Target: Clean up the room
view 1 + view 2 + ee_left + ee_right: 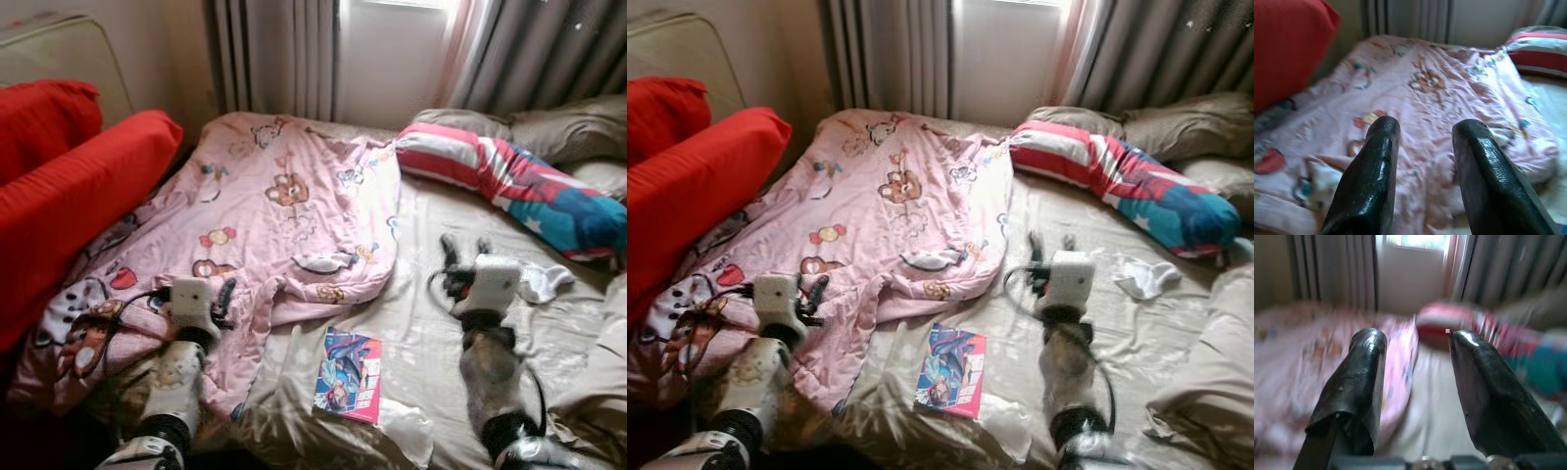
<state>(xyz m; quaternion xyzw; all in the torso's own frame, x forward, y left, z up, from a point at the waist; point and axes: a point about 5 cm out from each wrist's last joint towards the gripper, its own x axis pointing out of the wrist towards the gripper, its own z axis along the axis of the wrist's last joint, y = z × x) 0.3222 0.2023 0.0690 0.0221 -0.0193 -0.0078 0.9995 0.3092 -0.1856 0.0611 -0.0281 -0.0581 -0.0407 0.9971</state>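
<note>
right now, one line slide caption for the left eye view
Both open grippers, left and right, hover over an unmade bed with a rumpled pink cartoon blanket, a book and a white sock.

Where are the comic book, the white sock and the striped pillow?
comic book (348, 375), left eye view, cover's middle.
white sock (544, 283), left eye view, its middle.
striped pillow (470, 162), left eye view, red-and-white stripes.
</note>
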